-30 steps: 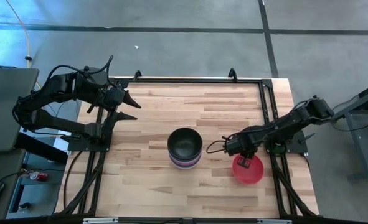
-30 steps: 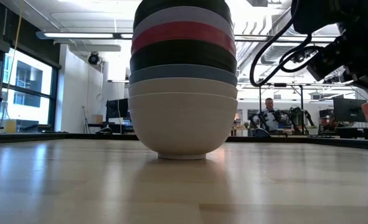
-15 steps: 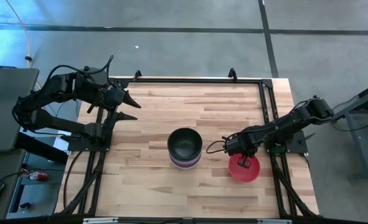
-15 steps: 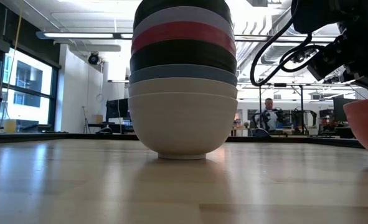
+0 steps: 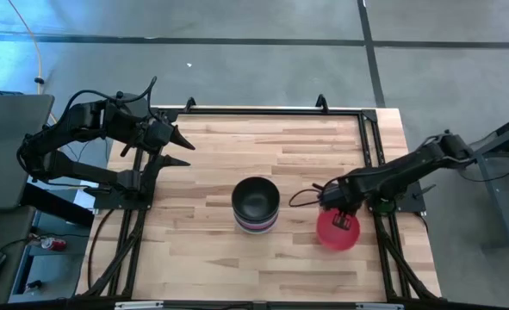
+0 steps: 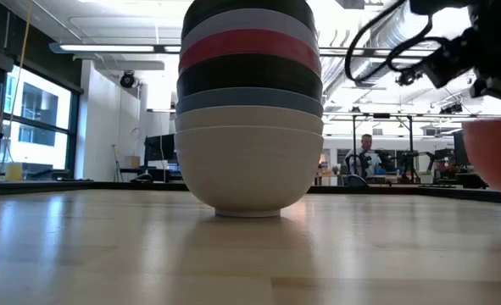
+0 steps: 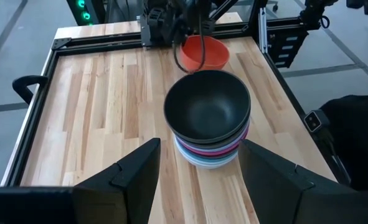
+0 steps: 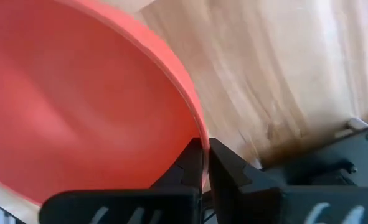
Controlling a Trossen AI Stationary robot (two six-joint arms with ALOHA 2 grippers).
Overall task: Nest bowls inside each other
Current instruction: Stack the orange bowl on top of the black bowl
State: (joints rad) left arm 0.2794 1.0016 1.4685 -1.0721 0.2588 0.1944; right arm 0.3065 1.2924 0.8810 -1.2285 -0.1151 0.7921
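Right hand pinches the red bowl's rim (fingers clamped).

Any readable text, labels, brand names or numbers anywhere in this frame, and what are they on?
None. The stacked bowls, the red bowl and the table carry no print; the room behind them in the low view shows nothing legible.

No readable text, label, brand, number or sign anywhere: none on the stacked bowls, none on the arms, none on the bench frame, none in the room behind.
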